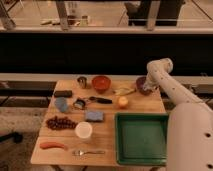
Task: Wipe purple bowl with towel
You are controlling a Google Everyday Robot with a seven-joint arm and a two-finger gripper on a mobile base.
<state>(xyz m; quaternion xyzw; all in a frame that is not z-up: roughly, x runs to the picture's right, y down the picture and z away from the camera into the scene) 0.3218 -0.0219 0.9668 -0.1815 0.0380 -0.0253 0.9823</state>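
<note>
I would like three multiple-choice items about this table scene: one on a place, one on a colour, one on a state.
1. Where is the tool? A) at the purple bowl, far right of the table B) at the table's near left corner C) high above the table's middle
2. What colour is the bowl beside the metal cup? A) blue B) orange-red C) white
3. How is the green tray? A) full of fruit B) upside down C) empty
Answers: 1 A, the arm ends at that bowl; 2 B, it shows orange-red; 3 C, its floor is bare.
</note>
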